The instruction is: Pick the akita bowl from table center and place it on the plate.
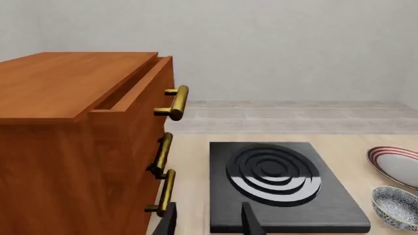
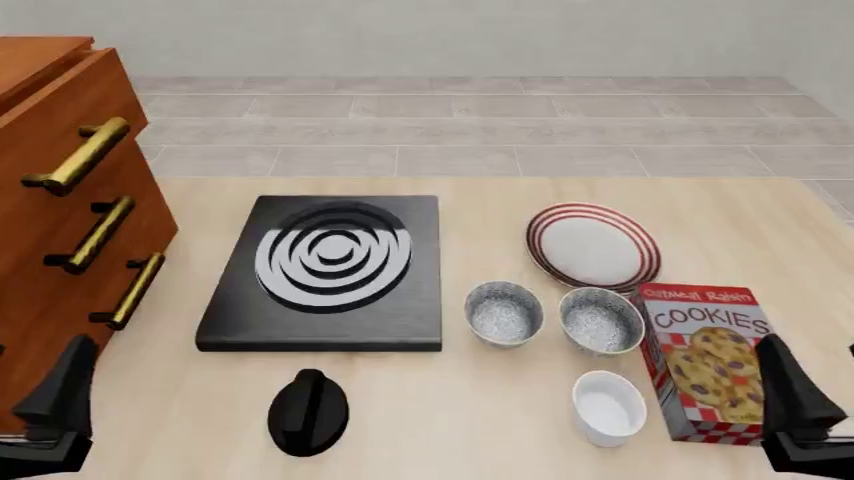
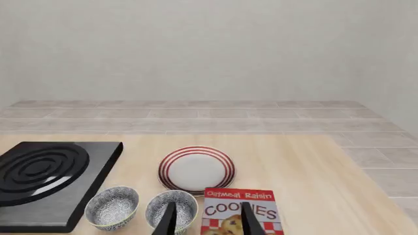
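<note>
Centre bowl (image 2: 503, 313) sits mid-frame, up-left of right gripper (image 2: 801, 420) at lower right, nearer than left gripper (image 2: 54, 410); both open, empty.

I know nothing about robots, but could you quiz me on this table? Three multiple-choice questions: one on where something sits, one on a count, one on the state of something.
1. Where is the cookie box?
A. on the stove
B. at the table's right, beside the bowls
C. inside the cabinet

2. How many bowls are on the table?
A. one
B. two
C. three

3. What lies on the plate?
A. nothing
B. a speckled bowl
C. the black knob

Answers:
1 B, it stands right of the right speckled bowl and the white bowl.
2 C, that pair plus the left speckled bowl.
3 A, its white middle is bare.
</note>
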